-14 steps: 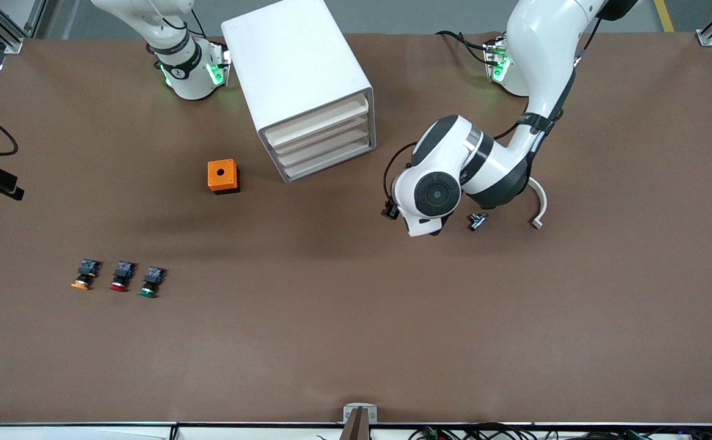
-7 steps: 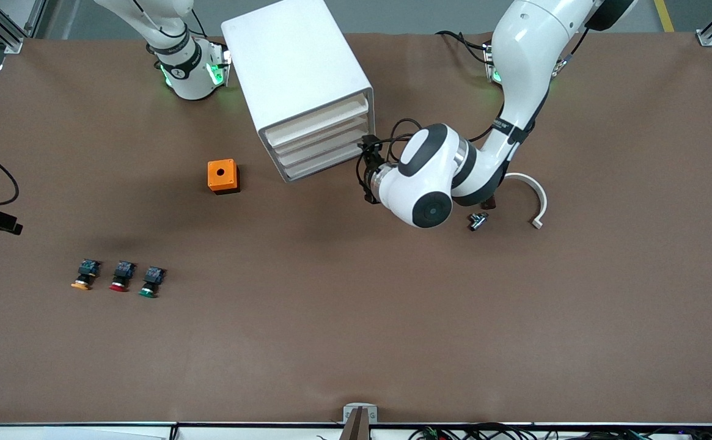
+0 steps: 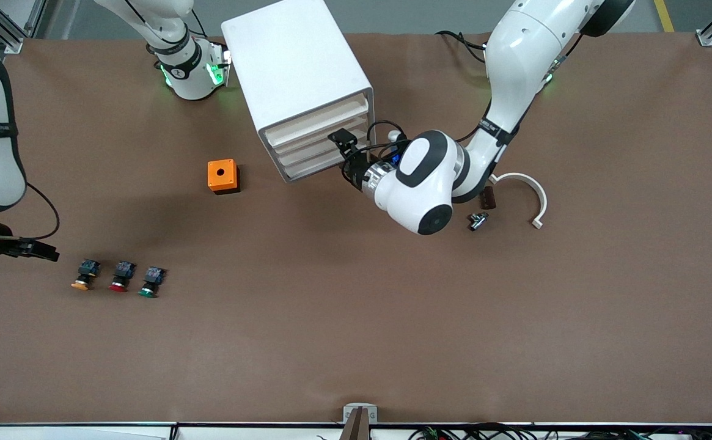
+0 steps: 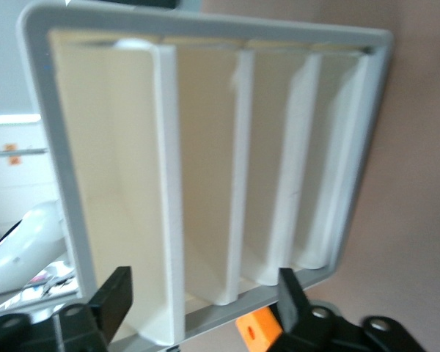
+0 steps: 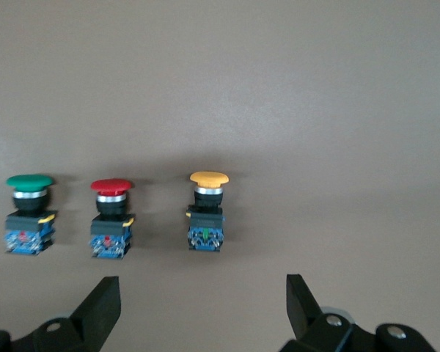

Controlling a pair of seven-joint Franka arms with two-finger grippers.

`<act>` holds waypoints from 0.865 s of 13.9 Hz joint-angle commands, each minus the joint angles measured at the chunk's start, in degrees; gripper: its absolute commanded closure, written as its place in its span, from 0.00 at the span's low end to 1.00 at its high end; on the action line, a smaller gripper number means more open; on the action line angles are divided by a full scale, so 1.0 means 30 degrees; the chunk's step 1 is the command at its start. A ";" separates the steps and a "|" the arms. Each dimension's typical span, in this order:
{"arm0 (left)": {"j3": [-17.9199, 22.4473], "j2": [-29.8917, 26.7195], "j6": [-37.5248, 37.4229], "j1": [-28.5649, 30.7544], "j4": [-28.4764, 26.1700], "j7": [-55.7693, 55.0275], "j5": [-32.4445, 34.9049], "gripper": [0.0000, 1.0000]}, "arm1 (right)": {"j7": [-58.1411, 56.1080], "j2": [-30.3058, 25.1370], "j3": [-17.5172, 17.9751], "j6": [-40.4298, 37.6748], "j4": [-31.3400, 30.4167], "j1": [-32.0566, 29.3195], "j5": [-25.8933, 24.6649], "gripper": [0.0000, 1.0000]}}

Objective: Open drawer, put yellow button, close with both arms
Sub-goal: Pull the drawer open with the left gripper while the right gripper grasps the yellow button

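front view: over the last second the left arm has swung from over the bare desk [image 3: 356, 318] near the small metal part [image 3: 477, 220] and the curved white piece [image 3: 530, 195] to the front of the white cabinet [image 3: 297, 79]. the left gripper [image 3: 344, 143] is now right at the drawer fronts, near their end toward the left arm. the right arm, barely in frame a second ago, has come down at its own end of the desk, and the right gripper [image 3: 41, 252] is still well above the desk, short of the yellow button [image 3: 84, 275]. that button lies in a row with the red button [image 3: 121, 277] and the green button [image 3: 150, 282], nearer the camera than the orange box [image 3: 223, 176].

left wrist view: the top drawer [image 4: 125, 176] is shut, flush with the three below it. the left gripper's fingers [image 4: 116, 297] stand apart, with the front edge of the drawers between them, nothing clamped.

right wrist view: the right gripper's fingers [image 5: 103, 306] are wide apart, the yellow button [image 5: 208, 209] lined up ahead of the gap, untouched.

it looks as if both arms are still on their approach: pulling the drawer and picking the button seem next.
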 commanded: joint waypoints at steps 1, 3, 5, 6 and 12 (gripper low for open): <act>0.0087 0.0420 -0.0261 -0.0626 0.0393 -0.0511 -0.0913 0.26 | 0.0153 0.0472 0.0230 0.3626 -0.2114 -0.0343 0.0429 0.00; 0.0059 0.0771 -0.0261 -0.0861 0.0392 -0.0511 -0.1526 0.29 | 0.0153 0.1204 0.0288 0.4606 -0.2356 -0.0430 0.0458 0.00; 0.0088 0.1122 -0.0261 -0.1476 0.0422 -0.0511 -0.2027 0.35 | 0.0124 0.1791 0.0289 0.5044 -0.2356 -0.0285 0.1100 0.00; 0.0088 0.1153 -0.0261 -0.1681 0.0393 -0.0511 -0.2057 0.36 | 0.0124 0.2142 0.0289 0.5221 -0.2356 -0.0226 0.1103 0.00; 0.0204 0.1387 -0.0320 -0.1802 0.0480 -0.0423 -0.1940 0.88 | 0.0124 0.3692 0.0347 0.5692 -0.1335 0.0009 0.1249 0.00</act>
